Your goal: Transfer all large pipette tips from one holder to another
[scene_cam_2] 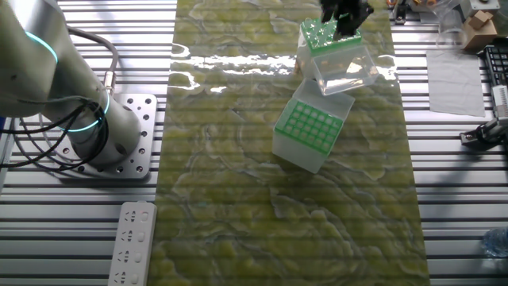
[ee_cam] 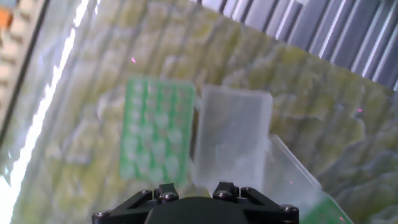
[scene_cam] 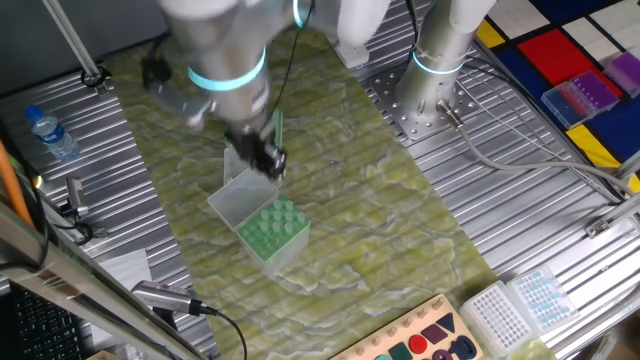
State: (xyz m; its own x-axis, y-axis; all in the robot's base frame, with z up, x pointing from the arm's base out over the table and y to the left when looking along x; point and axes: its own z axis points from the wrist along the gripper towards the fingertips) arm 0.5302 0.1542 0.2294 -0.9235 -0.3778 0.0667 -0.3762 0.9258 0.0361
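A green-topped holder (scene_cam: 272,228) stands mid-mat with its clear lid (scene_cam: 238,196) swung open behind it. Pale round tops of the large pipette tips (scene_cam_2: 309,125) show in its grid of holes. A second green holder (scene_cam_2: 321,34) sits just beyond the lid, partly hidden by my hand. My gripper (scene_cam: 264,156) hangs blurred over the lid, between the two holders; its fingers are too blurred to read. The hand view shows the green holder (ee_cam: 157,134) on the left, the lid (ee_cam: 231,137) in the middle, and my fingertips at the bottom.
A water bottle (scene_cam: 50,132) stands on the slatted table at left. Blue and purple tip boxes (scene_cam: 582,95) sit far right, white racks (scene_cam: 520,305) near the front right. The arm's base (scene_cam_2: 95,135) and a power strip (scene_cam_2: 132,242) stand beside the mat.
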